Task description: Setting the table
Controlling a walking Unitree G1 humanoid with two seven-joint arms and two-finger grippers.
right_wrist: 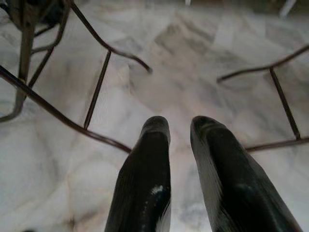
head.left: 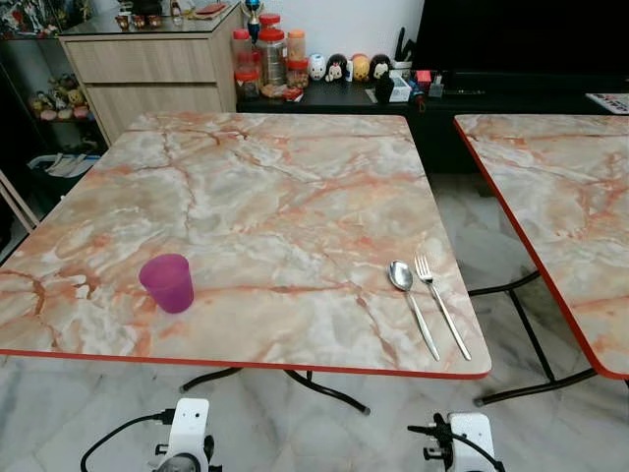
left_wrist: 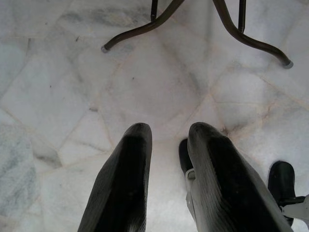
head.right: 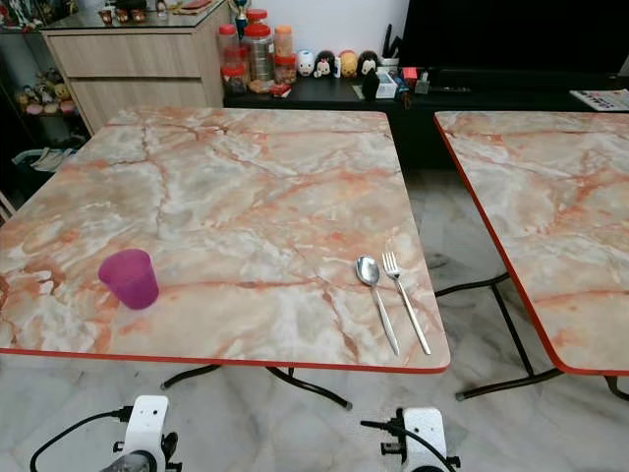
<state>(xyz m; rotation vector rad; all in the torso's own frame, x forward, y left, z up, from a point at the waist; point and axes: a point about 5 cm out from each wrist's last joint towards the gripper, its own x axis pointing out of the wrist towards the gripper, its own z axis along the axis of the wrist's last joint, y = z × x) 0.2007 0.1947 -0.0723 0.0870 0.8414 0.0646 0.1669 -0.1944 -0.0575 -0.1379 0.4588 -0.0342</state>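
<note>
Marble-patterned table (head.left: 265,197): translucent purple plastic cup (head.left: 167,282), steel spoon (head.left: 410,302) beside steel fork (head.left: 440,304). Left gripper (left_wrist: 166,145) and right gripper (right_wrist: 179,133) hung parted, empty. Risk: thin cutlery slipping at the edge.

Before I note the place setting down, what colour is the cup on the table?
The cup is translucent purple-pink, clearest in the left eye view.

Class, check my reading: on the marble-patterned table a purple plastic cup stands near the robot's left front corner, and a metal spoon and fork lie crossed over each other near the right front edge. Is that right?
Not quite. The metal spoon and metal fork lie side by side, not crossed, as the left eye view shows. The purple plastic cup does stand near the left front corner of the marble-patterned table.
</note>
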